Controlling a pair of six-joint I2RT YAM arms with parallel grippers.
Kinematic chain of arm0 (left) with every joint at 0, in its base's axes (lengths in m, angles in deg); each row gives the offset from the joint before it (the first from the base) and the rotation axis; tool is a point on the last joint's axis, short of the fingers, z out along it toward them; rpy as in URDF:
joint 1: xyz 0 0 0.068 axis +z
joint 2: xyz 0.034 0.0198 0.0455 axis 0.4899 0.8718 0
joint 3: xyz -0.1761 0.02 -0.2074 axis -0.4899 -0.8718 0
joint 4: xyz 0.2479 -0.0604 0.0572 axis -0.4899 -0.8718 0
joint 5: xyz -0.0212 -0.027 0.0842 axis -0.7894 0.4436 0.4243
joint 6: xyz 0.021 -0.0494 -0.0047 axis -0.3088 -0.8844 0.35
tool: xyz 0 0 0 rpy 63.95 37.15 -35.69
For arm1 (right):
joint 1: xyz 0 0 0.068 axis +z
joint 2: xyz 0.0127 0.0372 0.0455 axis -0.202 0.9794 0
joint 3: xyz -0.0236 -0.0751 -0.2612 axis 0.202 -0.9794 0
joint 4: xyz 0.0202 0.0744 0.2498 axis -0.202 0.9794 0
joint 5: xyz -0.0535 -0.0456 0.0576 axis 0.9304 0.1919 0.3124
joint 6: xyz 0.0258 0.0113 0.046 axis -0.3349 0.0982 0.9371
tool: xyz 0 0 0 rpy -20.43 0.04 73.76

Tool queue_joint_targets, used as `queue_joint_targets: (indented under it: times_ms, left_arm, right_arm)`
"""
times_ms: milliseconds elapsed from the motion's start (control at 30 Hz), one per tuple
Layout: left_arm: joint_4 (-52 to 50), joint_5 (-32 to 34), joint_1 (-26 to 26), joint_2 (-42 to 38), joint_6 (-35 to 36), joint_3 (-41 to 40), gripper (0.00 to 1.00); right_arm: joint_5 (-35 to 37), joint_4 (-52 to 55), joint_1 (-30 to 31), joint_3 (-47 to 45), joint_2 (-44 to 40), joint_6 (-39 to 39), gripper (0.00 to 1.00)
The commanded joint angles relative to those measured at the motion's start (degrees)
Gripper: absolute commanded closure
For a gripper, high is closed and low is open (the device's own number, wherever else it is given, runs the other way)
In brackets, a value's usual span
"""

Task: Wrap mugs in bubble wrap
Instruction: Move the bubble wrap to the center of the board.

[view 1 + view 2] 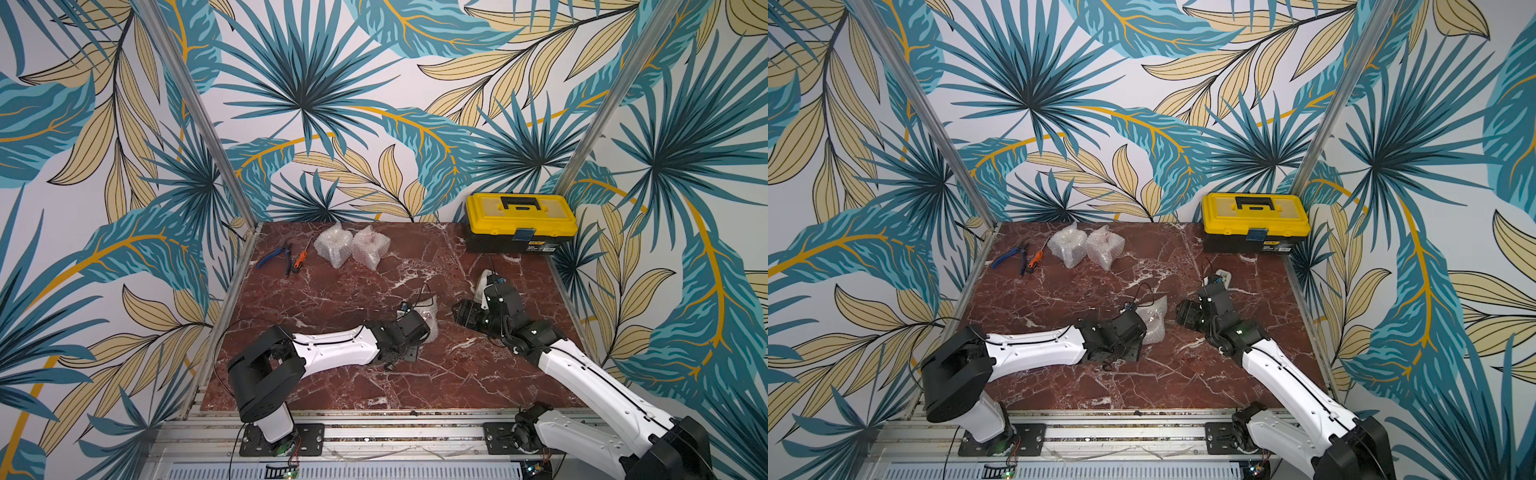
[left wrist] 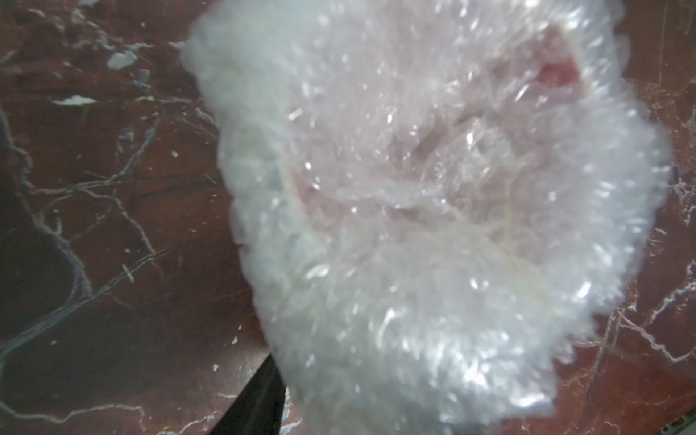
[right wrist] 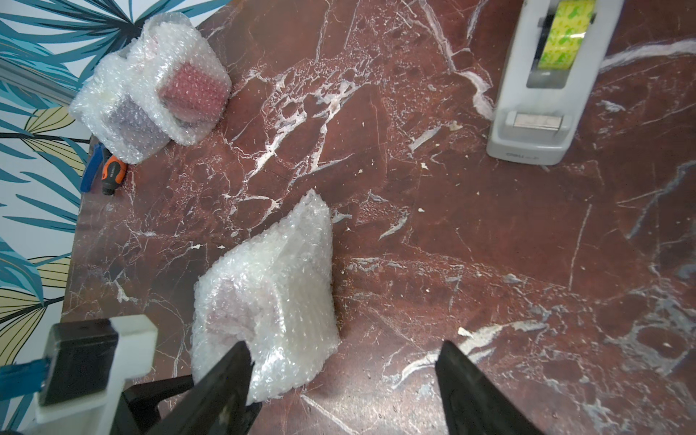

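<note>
Right jaws: spread, nothing between them, raised over the red-brown marble-patterned bench, just beside a crumpled bundle of clear bubble wrap lying mid-bench. Left jaws: against that bundle's opposite side, grip state cannot be told; a red patch of the mug shows through. Toward the bench's far left, a wrapped lavender mug and a wrapped red mug touch; a grey tape dispenser stands well apart.

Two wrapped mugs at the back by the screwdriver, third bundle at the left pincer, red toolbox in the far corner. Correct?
No, the toolbox is yellow, not red; both top views show it. Rest holds: two wrapped mugs by the screwdriver, third bundle at the left pincer.
</note>
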Motion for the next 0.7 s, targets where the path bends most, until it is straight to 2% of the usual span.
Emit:
queue_joint_targets:
  times_ms: [0,367,667]
  left_arm:
    - [-0.6,2.1,0.8,1.8,1.6,4.2,0.51]
    - [-1.9,1.9,4.9,5.9,3.8,9.4,0.72]
    - [-4.7,2.1,9.9,12.1,5.9,18.3,0.77]
  right_arm:
    - [0.9,1.2,-0.2,-1.3,-0.4,-0.8,0.22]
    - [1.7,3.6,-0.5,-1.5,-2.9,-1.1,0.22]
    - [1.7,5.3,-0.7,-1.3,-4.1,-1.0,0.22]
